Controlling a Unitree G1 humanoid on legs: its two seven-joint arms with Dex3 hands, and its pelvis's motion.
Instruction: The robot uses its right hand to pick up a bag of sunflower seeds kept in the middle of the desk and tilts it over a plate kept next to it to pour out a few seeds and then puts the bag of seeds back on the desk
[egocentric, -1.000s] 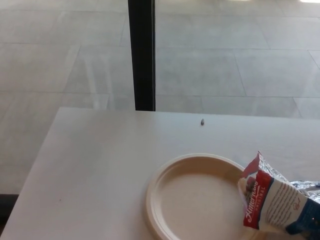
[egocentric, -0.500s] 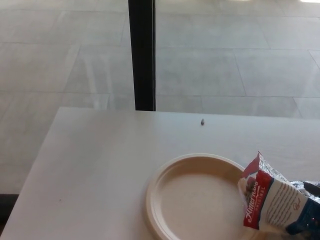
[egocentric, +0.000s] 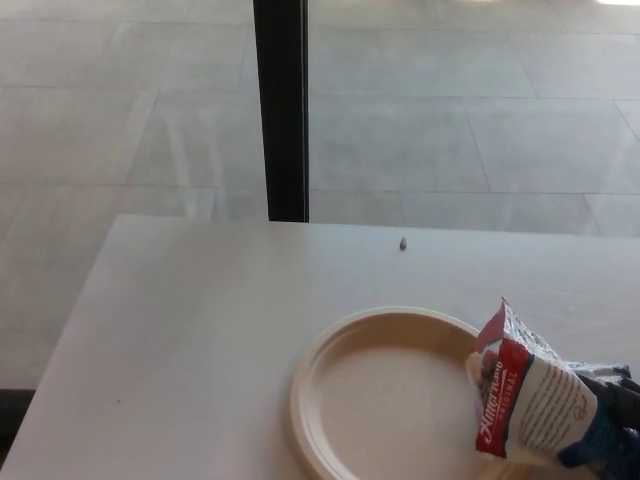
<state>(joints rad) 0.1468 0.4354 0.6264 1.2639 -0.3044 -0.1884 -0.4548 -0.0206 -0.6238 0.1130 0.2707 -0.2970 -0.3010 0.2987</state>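
Head view, bag: I see the seed bag (egocentric: 527, 405) tilted, its torn mouth over the plate (egocentric: 330, 370) rim's right side.
Right hand (egocentric: 612, 420): fingers clasp the bag's lower end.
Desk (egocentric: 200, 320): one stray seed (egocentric: 403, 243) lies near the far edge.

A plain white desk (egocentric: 200, 330) carries a cream plate (egocentric: 345, 345) near its front right, plus one stray sunflower seed (egocentric: 403, 243) sitting by the far edge.

One plate (egocentric: 375, 400) on the desk (egocentric: 200, 330). One seed bag (egocentric: 525, 400) over the plate's right rim. One loose seed (egocentric: 403, 243) beyond the plate's far rim.
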